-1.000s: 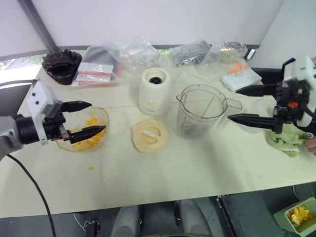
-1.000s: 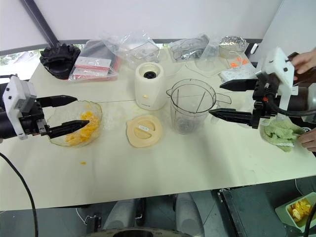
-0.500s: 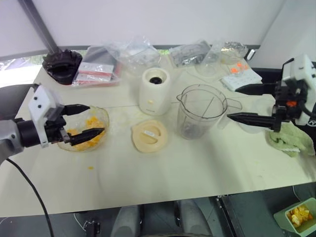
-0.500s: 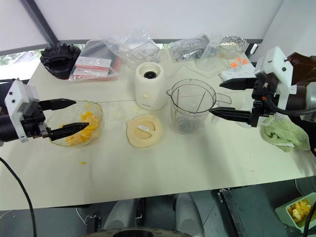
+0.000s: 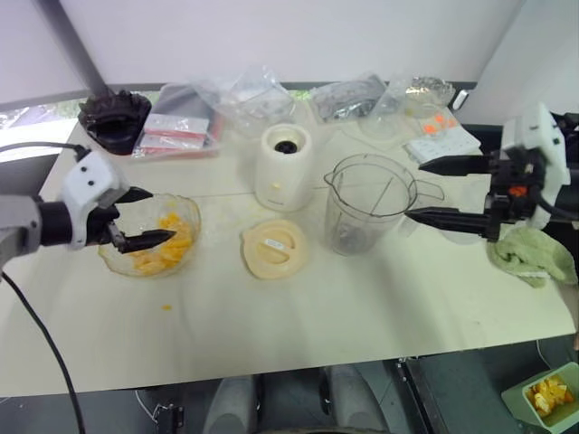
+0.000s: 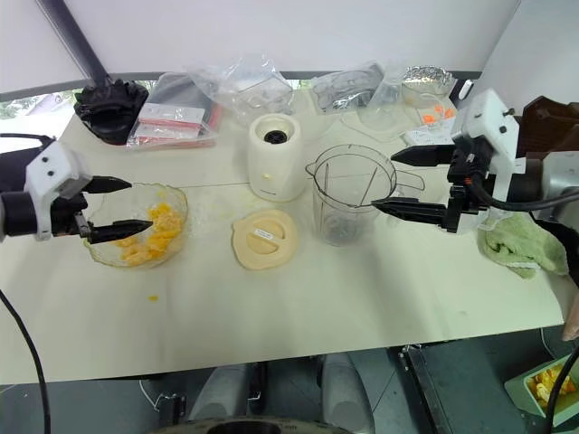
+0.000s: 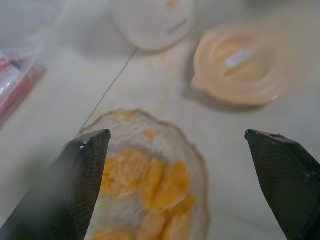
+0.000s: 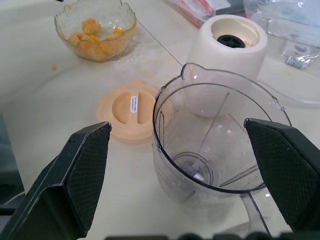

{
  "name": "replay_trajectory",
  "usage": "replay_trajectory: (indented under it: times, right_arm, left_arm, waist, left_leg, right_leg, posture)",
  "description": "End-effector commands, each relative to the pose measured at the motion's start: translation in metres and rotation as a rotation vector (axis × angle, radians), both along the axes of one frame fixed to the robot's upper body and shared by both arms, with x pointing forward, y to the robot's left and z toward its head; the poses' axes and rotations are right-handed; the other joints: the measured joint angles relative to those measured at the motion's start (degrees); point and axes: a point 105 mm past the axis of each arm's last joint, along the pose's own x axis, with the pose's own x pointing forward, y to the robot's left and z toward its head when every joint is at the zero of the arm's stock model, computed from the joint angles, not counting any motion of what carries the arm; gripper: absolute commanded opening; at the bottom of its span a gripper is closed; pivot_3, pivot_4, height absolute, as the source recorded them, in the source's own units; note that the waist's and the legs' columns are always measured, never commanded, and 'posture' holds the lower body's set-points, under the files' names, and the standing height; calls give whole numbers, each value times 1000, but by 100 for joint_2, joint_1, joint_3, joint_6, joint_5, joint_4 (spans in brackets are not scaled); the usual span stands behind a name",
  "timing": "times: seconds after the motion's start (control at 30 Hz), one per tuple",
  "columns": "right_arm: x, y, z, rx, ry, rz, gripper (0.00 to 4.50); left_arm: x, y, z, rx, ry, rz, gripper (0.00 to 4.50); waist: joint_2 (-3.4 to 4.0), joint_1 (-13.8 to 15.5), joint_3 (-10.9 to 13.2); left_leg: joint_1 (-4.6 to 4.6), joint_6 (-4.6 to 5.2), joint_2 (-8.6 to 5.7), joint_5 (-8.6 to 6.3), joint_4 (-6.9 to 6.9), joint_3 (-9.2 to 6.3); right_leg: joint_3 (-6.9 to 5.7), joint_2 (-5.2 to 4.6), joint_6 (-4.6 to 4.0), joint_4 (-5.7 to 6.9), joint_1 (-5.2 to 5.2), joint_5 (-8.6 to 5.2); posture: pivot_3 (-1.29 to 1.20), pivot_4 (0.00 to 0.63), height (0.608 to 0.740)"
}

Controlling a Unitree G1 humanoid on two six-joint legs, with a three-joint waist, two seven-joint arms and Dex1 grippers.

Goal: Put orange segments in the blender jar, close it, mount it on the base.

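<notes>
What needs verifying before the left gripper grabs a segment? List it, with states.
1. Left gripper open: ok.
2. Left gripper over the bowl: ok.
3. Orange segments lie in the bowl: ok.
4. Blender jar upright, uncovered, empty: ok; its lid lies on the table.
5. Right gripper open beside the jar, not touching: ok.
6. Stray bit of orange on the table: not ok.

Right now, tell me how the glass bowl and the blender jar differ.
The bowl is shallow and wide with a wavy rim; the blender jar is tall, with a handle and pour spout. The bowl holds the orange segments; the jar holds no fruit, only the dark blade at its bottom. The bowl sits at the left gripper, the jar by the right gripper. Both are clear, uncovered and upright on the table.
</notes>
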Motion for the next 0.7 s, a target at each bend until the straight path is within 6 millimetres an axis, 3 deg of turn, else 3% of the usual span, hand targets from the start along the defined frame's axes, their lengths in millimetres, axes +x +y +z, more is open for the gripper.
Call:
replay_trajectory:
  times: [0.03, 0.37, 0.7]
  right_arm:
    - [2, 3, 10, -19, -47, 20, 4450]
    - [0, 10, 11, -38, -22, 41, 4450]
    - [-2, 12, 10, -46, -5, 38, 4450]
  left_arm:
    - [10, 15, -7, 89, 85, -50, 4500]
    - [41, 23, -40, 218, 303, -132, 4500]
    - [43, 23, -73, 296, 426, -184, 4500]
  waist:
    - [-2, -11, 1]
    - [-6, 26, 2]
    - [-7, 15, 3]
  left_leg:
    - [-2, 0, -2, 0, -2, 4]
    - [-34, 3, -8, 1, 15, 0]
    - [-43, 4, -6, 1, 25, -8]
  right_leg:
    - [0, 2, 0, 0, -5, 0]
    - [-1, 12, 5, 21, -30, 3]
    - [-2, 11, 7, 42, -41, 4]
  posture:
    - [0, 150, 740]
    - [0, 150, 740]
    - [0, 150, 740]
